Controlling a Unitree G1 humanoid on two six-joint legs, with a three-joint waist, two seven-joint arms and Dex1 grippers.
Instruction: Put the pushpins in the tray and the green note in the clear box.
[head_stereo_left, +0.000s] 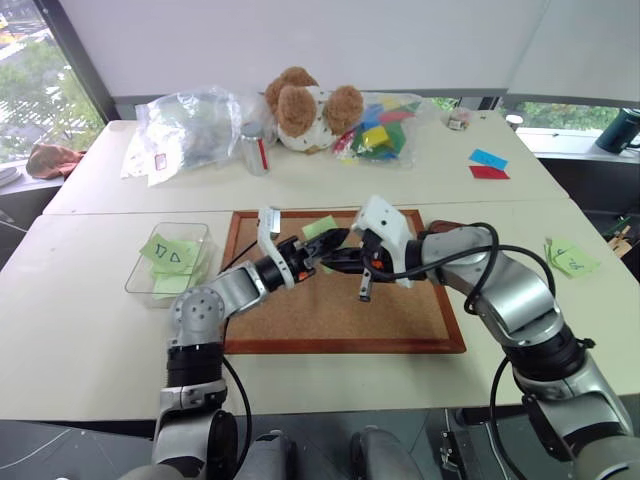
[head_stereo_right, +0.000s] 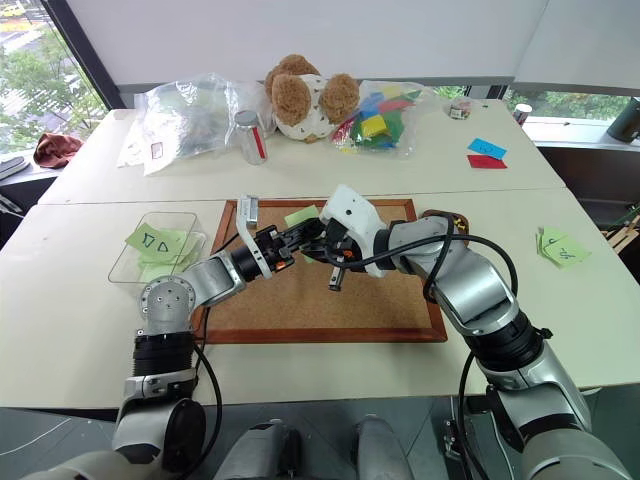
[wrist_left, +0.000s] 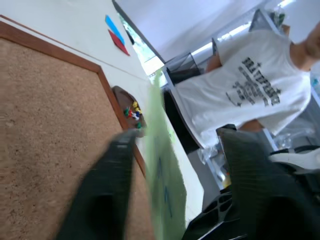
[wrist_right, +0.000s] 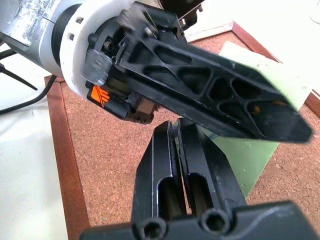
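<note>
We are looking at what seems an office or lab room: pale tables (head_stereo_left: 300, 180) pushed together beside big windows (head_stereo_left: 30, 70) with roller blinds (head_stereo_left: 300, 40), a cork board (head_stereo_left: 340, 310), sticky notes (head_stereo_left: 572, 260), and a person in a white T-shirt (wrist_left: 250, 95) standing nearby.

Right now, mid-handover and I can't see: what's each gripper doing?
Left gripper: around the green note, grip cannot be told.
Right gripper: shut on the green note.
</note>
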